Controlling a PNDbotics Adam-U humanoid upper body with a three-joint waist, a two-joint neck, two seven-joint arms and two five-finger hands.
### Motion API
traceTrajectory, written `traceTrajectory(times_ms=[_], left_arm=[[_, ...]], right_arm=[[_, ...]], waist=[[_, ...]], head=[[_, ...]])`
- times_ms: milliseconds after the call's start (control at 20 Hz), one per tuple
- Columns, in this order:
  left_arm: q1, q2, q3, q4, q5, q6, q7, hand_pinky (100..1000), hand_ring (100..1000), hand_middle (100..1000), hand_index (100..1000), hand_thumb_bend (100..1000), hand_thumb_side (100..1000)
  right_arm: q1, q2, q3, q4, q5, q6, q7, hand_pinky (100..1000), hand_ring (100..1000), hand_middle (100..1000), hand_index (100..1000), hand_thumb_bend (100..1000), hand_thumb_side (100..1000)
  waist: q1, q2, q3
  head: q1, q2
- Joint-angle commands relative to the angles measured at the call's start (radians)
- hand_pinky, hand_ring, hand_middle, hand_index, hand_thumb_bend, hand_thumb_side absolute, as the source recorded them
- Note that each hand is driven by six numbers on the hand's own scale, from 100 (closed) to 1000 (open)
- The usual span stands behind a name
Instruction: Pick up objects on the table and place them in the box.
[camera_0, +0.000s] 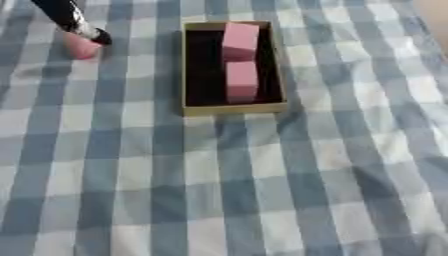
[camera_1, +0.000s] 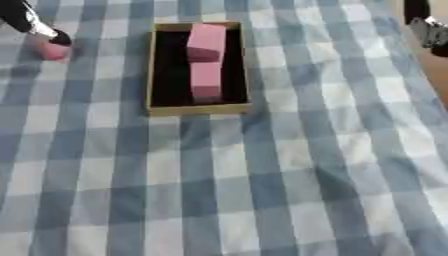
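- Reaching in from the upper left, the left hand (camera_0: 87, 32) is hovering above a pink rounded object (camera_0: 80, 47); its grip cannot be made out.
- Two pink rectangular blocks (camera_0: 241, 60) are lying inside the shallow tan cardboard box (camera_0: 234, 108) on the blue-and-white checked cloth (camera_0: 262, 190).

Left hand (camera_1: 45, 34): enters at the upper-left corner, dark fingers (camera_1: 59, 37) in the air above a pink object (camera_1: 50, 51).
Box (camera_1: 154, 70): well to the right of those fingers, holding two pink blocks (camera_1: 206, 42) end to end.
Counter (camera_1: 227, 180): blue-and-white checked cloth.
Right hand (camera_1: 429, 31): top-right edge; finger state unclear.
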Motion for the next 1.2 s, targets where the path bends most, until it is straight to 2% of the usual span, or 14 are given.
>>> traceTrajectory(times_ms=[50,550,700,800,1000,1200], left_arm=[[-0.015,0.032,0.030,0.041,-0.024,0.002,0.021,898,997,917,871,612,476],[-0.027,0.013,0.053,0.150,-0.079,-0.016,0.091,894,996,918,869,620,448],[-0.029,0.016,0.068,0.181,-0.083,-0.013,0.086,877,987,908,853,623,245],[-0.031,0.017,0.075,0.202,-0.084,-0.014,0.078,873,984,906,850,638,167],[-0.033,0.019,0.084,0.219,-0.084,-0.009,0.065,866,979,903,846,632,101],[-0.035,0.021,0.086,0.224,-0.100,0.003,0.061,868,979,904,846,637,100]], right_arm=[[-0.015,-0.030,-0.012,-0.008,0.004,0.001,-0.005,914,980,952,683,100,100],[-0.015,-0.031,-0.012,-0.007,0.002,0.000,-0.005,914,979,952,683,100,100],[-0.017,-0.038,-0.011,-0.006,0.003,-0.001,-0.004,914,979,952,684,100,100],[-0.018,-0.041,-0.011,-0.005,0.003,-0.001,-0.004,914,979,952,684,100,100],[-0.018,-0.043,-0.011,-0.004,0.002,-0.002,-0.004,913,979,951,684,100,100],[-0.020,-0.045,-0.011,-0.003,0.002,-0.003,-0.004,915,979,952,684,100,100]], waist=[[-0.001,-0.022,-0.004],[0.004,-0.014,-0.014],[0.014,-0.002,-0.023],[0.018,0.004,-0.026],[0.021,0.011,-0.029],[0.021,0.019,-0.029]], head=[[0.007,-0.015],[0.016,-0.026],[0.020,-0.042],[0.022,-0.047],[0.025,-0.056],[0.029,-0.061]])
